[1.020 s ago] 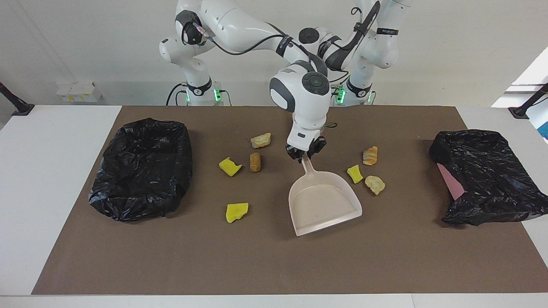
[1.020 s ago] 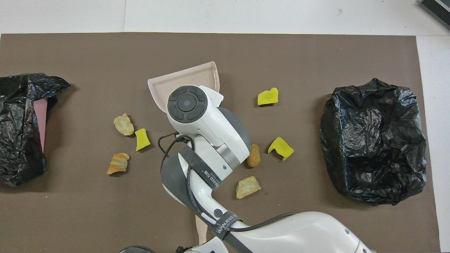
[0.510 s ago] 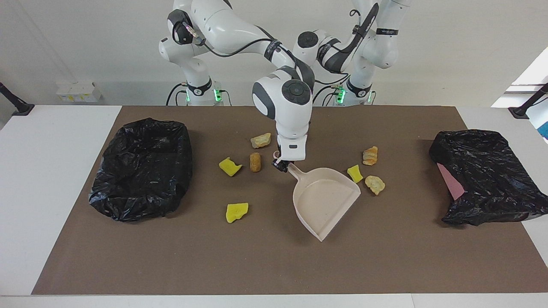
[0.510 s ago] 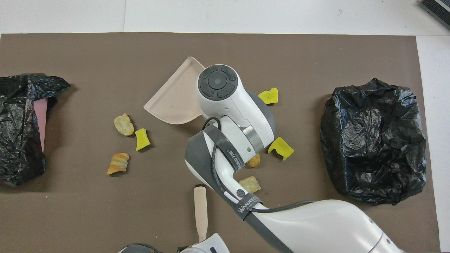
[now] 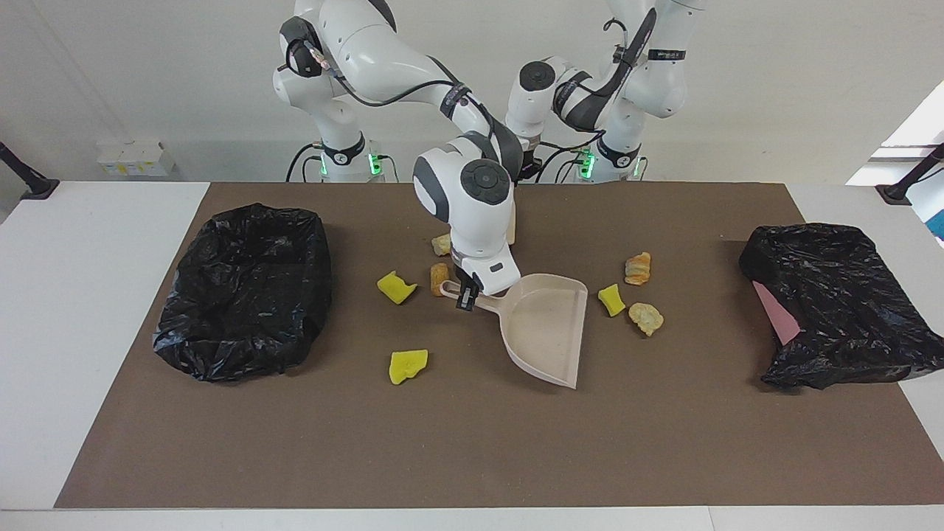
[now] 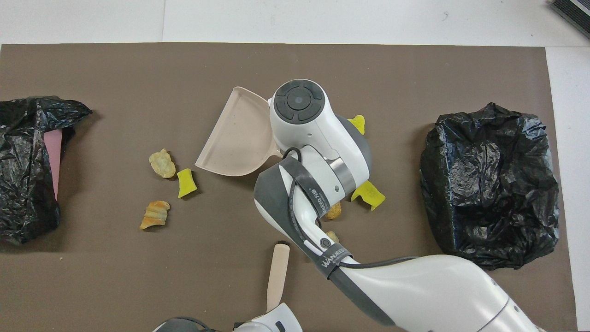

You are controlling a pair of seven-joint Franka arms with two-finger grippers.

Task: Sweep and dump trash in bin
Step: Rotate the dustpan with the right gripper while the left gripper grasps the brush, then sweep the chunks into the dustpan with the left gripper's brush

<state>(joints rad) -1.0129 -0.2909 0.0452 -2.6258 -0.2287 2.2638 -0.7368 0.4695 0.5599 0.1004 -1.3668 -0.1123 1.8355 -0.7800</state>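
Note:
My right gripper (image 5: 466,295) is shut on the handle of the beige dustpan (image 5: 547,324), which is held above mid-mat with its open mouth turned toward the left arm's end. Beside that mouth lie trash scraps: a yellow chunk (image 5: 611,299), a tan lump (image 5: 646,318) and an orange lump (image 5: 638,268). More trash (image 5: 397,287) lies toward the right arm's end, some of it half hidden by the right wrist. At the robots' edge in the overhead view, my left gripper (image 6: 272,311) is shut on the beige brush handle (image 6: 278,272); the bristles are hidden.
A bin lined with a black bag (image 5: 247,291) stands at the right arm's end of the brown mat. Another black-bagged bin (image 5: 833,302), with pink showing at its rim, stands at the left arm's end. The right forearm (image 6: 405,295) crosses low over the mat's middle.
The right gripper swung the dustpan's handle toward the right arm's end, turning its mouth to the left arm's end. The left gripper closed on the brush handle and shifted it.

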